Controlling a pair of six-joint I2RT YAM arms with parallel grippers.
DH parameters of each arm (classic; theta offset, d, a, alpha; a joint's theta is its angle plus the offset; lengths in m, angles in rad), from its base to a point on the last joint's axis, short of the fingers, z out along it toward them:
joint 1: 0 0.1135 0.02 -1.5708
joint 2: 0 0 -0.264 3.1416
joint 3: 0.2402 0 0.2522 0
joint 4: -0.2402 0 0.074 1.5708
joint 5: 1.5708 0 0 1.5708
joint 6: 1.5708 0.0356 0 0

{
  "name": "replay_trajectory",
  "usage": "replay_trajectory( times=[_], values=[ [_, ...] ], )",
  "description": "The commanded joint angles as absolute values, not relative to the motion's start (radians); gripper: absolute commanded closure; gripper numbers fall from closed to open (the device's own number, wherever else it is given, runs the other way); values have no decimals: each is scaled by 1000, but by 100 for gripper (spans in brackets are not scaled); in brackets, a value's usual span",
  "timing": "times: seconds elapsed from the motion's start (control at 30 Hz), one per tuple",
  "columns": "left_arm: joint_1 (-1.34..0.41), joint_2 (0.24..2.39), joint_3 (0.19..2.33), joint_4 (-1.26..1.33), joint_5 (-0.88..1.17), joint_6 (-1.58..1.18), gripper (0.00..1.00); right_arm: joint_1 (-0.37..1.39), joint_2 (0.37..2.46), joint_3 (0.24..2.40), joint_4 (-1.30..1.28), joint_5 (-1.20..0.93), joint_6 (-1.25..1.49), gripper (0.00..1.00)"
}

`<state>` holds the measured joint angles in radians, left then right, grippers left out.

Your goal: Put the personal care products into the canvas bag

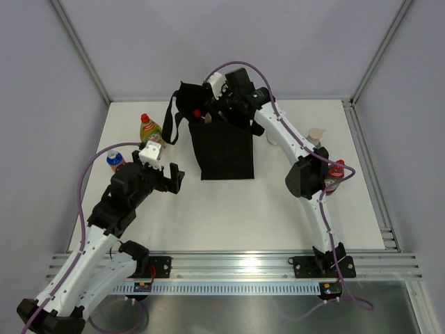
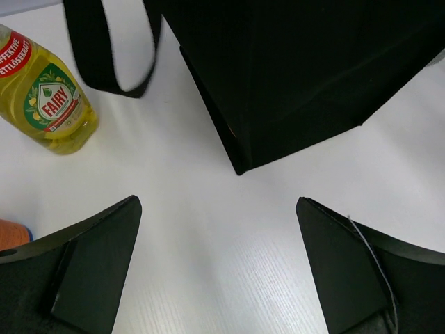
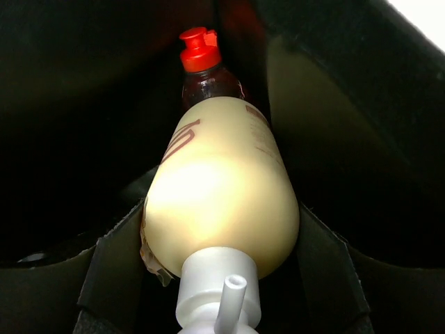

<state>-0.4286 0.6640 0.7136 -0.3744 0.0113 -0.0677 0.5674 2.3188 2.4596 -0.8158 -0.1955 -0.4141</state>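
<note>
Far left: small bottle (image 1: 115, 158), blue and orange, stands on the table (image 1: 243, 216) near the left edge. It is just beside the left arm's cable; detail is too small to read.

Yellow bottle (image 2: 52, 104), red cap, stands upright just beyond it, toward the far left corner. One bag strap (image 2: 104, 49) hangs down close to it, not touching.

Left claw (image 1: 171, 179): spread wide, holding nothing, touching nothing. It hovers over bare table just left of the bag's near corner. Wrist view shows white tabletop between the two fingers (image 2: 90, 271) and the bag's bottom edge ahead of them.

Bag (image 1: 222, 142): black, upright, mid-table toward the far side, mouth open at the top. Open table lies in front of it and runs down to the rail at the near edge.

Right claw (image 3: 222, 229): reached over into the bag's mouth, pinching the cream pump bottle (image 3: 222, 188) across its body. One finger sits on each side and the pump end points back at the camera. The bottle is inside the bag, with dark fabric on all sides. Past it a red-capped dark bottle (image 3: 201, 62) stands on the bag's floor; whether the two touch, I cannot tell.

Right side: beige-capped bottle (image 1: 316, 136) stands beyond the right arm's elbow. A second dark red bottle (image 1: 336, 174) stands just right of that elbow, near the right edge.
</note>
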Motion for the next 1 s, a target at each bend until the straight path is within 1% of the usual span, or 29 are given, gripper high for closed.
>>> replay_trajectory(
  times=[0.0,0.13,0.3,0.33,0.4,0.47,0.5,0.57,0.6,0.7,0.73,0.77,0.93,0.97],
  values=[
    [-428,649,701,-318,3,-55,1,545,2324,2459,-655,-58,-448,100],
    [-428,643,700,-327,-21,-58,1,542,2339,2497,-718,-83,-471,100],
    [-428,637,692,-321,-28,-55,1,522,2257,2359,-703,-78,-477,100],
    [-428,638,692,-321,-28,-54,1,519,2247,2350,-709,-81,-477,98],
    [-428,638,693,-325,-25,-52,1,512,2246,2344,-759,-97,-472,87],
    [-429,637,692,-327,-26,-54,1,512,2250,2342,-785,-104,-476,71],
    [-428,638,693,-328,-37,-57,1,511,2252,2330,-793,-110,-474,55],
    [-428,638,693,-327,-66,-74,1,509,2249,2321,-796,-120,-469,40],
    [-428,637,698,-327,-99,-89,1,511,2243,2322,-802,-136,-466,28],
    [-428,650,718,-345,-170,-126,1,509,2223,2347,-831,-192,-454,14],
    [-428,656,738,-365,-185,-152,1,509,2201,2356,-837,-202,-450,3],
    [-428,663,747,-380,-214,-164,1,509,2189,2376,-856,-225,-446,1],
    [-428,681,781,-434,-253,-245,1,499,2108,2430,-906,-284,-426,0],
    [-428,683,779,-434,-273,-252,1,488,2096,2439,-926,-325,-425,1]
  ],
)
